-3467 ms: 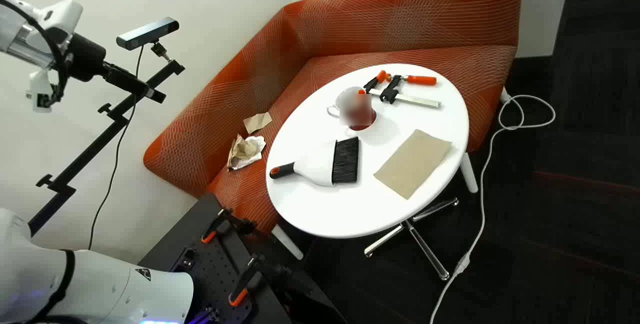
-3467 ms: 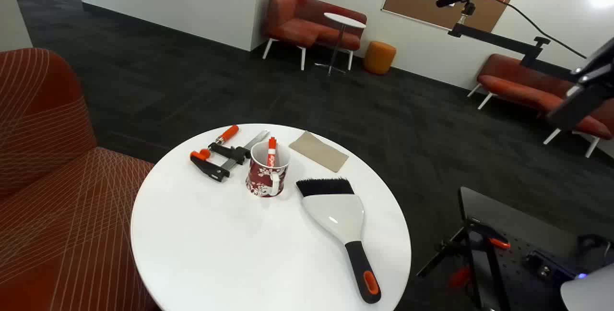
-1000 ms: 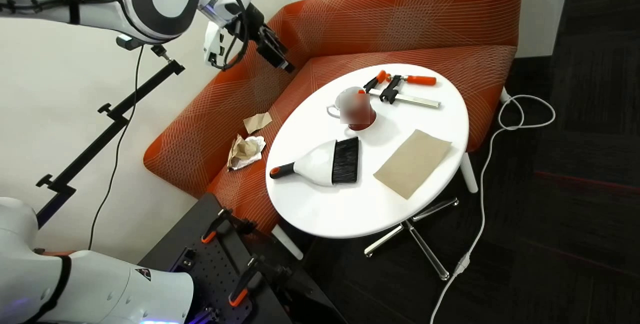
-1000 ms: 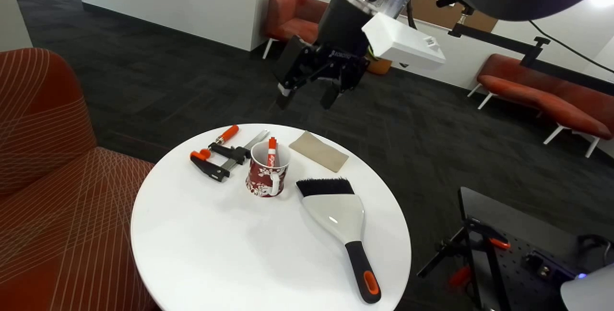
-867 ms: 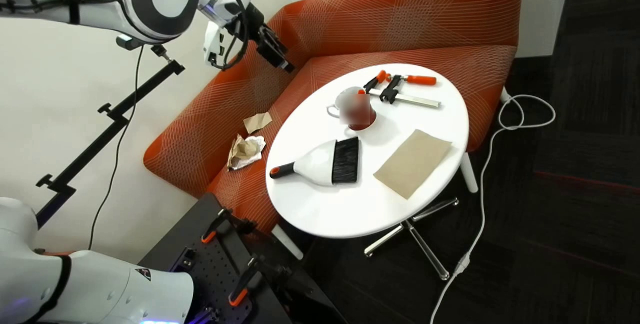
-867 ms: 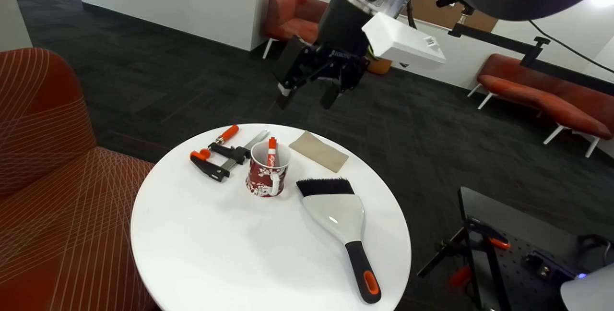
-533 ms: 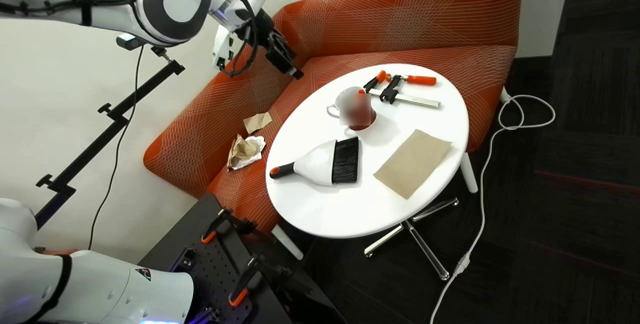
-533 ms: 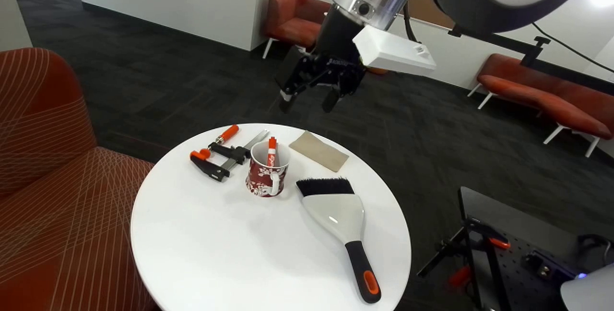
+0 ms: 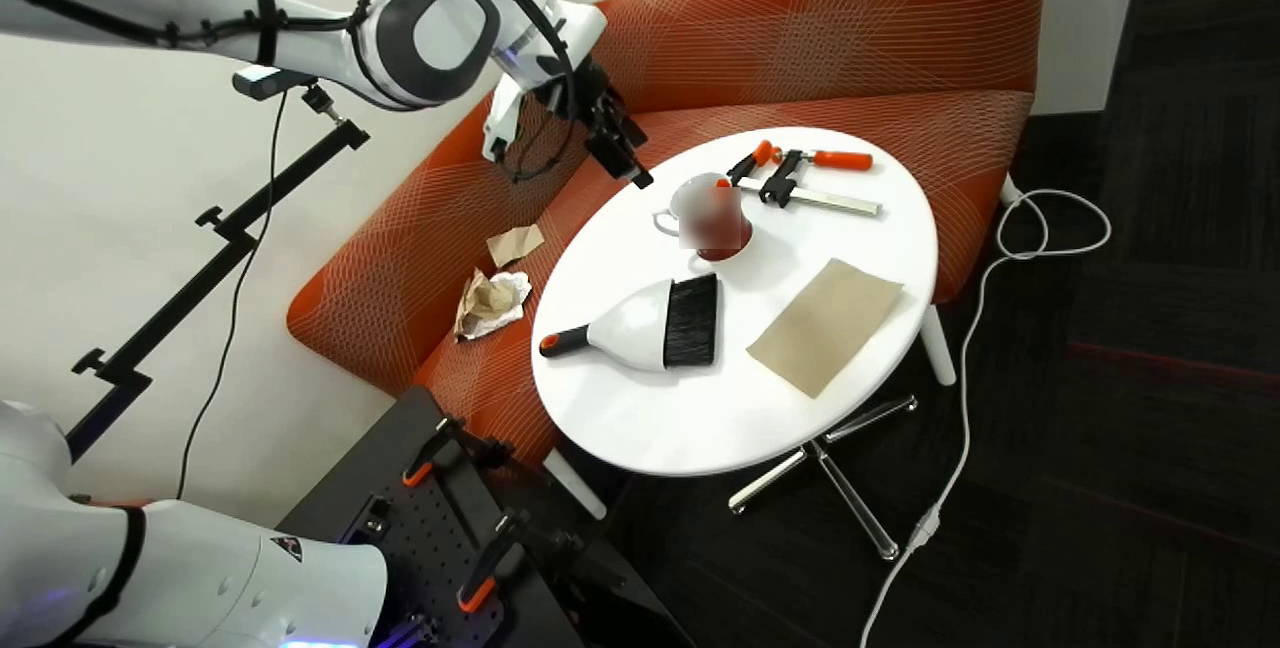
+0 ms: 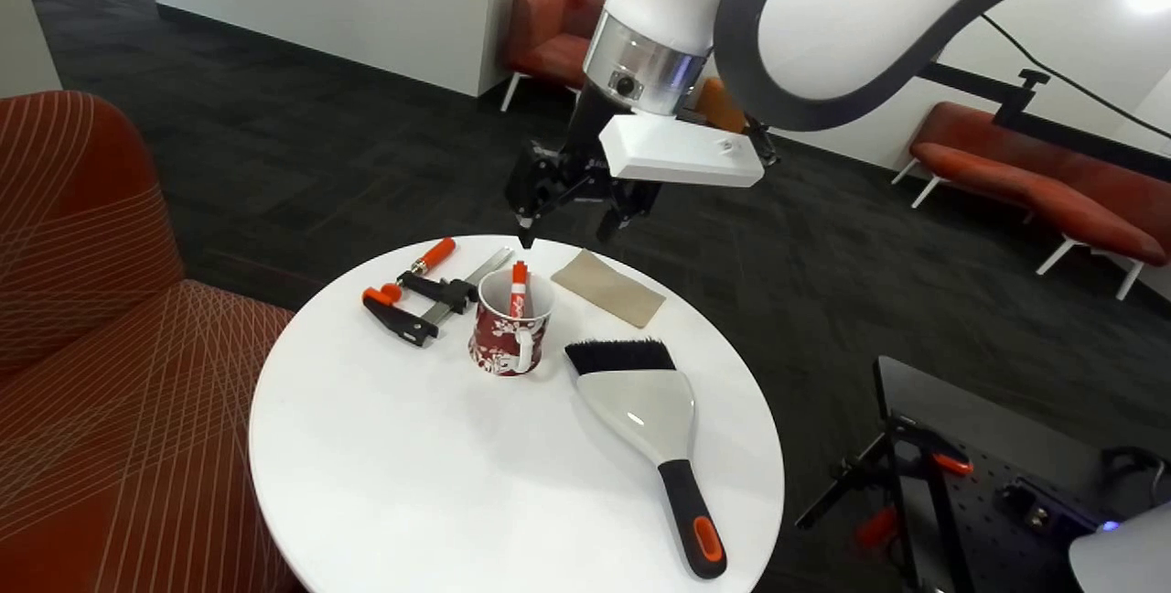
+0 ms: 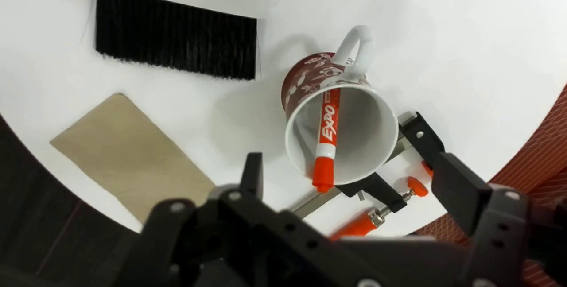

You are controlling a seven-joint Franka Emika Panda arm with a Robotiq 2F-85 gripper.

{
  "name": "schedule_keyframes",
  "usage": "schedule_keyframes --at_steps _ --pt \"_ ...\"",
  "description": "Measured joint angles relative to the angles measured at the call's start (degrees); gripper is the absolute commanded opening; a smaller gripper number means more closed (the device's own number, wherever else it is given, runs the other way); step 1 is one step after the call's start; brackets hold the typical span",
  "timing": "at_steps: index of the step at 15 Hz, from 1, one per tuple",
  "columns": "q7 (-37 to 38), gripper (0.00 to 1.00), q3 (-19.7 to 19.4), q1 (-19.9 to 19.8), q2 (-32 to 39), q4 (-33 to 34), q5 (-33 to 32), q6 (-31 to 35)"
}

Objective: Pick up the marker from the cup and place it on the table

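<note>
The cup (image 10: 501, 346) is a dark red mug with white patterns and a white handle, upright on the round white table (image 10: 412, 483). The red marker (image 10: 519, 291) leans inside it, red cap up and above the rim. In the wrist view the marker (image 11: 328, 132) rests against the rim of the cup (image 11: 363, 132), cap toward the gripper. In an exterior view the cup (image 9: 728, 254) is partly blurred and only the cap of the marker (image 9: 722, 184) shows. My gripper (image 10: 567, 229) is open and empty, above and apart from the cup; its fingers also show in the wrist view (image 11: 354, 180).
A clamp (image 10: 448, 296) with orange-red handles lies close beside the cup. A white dustpan with black brush (image 10: 640, 410) and a tan rectangular sheet (image 10: 608, 289) lie on the table. An orange-red sofa (image 9: 820, 38) stands behind the table.
The arm has swung in from the side to over the table's edge. Over the last second the open gripper has come lower and closer to the cup. Cup and marker have not moved.
</note>
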Motion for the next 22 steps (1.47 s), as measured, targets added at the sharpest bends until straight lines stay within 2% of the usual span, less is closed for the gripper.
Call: schedule_keyframes --at_steps 2,3,7,8,9,11,13,16,22 --pt "1.36 0.58 -0.86 0.98 1.87 1.50 0.00 -0.13" --pt "1.94 0.57 -1.14 1.38 2.61 2.13 0.00 -0.26" --pt "4.29 0.60 -2.53 3.03 5.16 4.88 -0.01 -2.57" --pt "4.82 0.64 -2.84 3.29 5.80 5.71 -0.01 -3.60" --pt "5.39 0.63 -3.15 3.50 6.50 6.64 -0.01 -4.74" --pt "5.87 0.54 -3.49 3.66 7.94 8.50 -0.01 -6.66" --pt "6.00 0.53 -3.60 3.65 9.46 10.42 -0.01 -8.12" --pt "6.07 0.57 -3.63 3.65 11.63 12.83 0.00 -8.95" --pt "6.07 0.46 -3.63 3.53 15.34 16.06 0.38 -9.05"
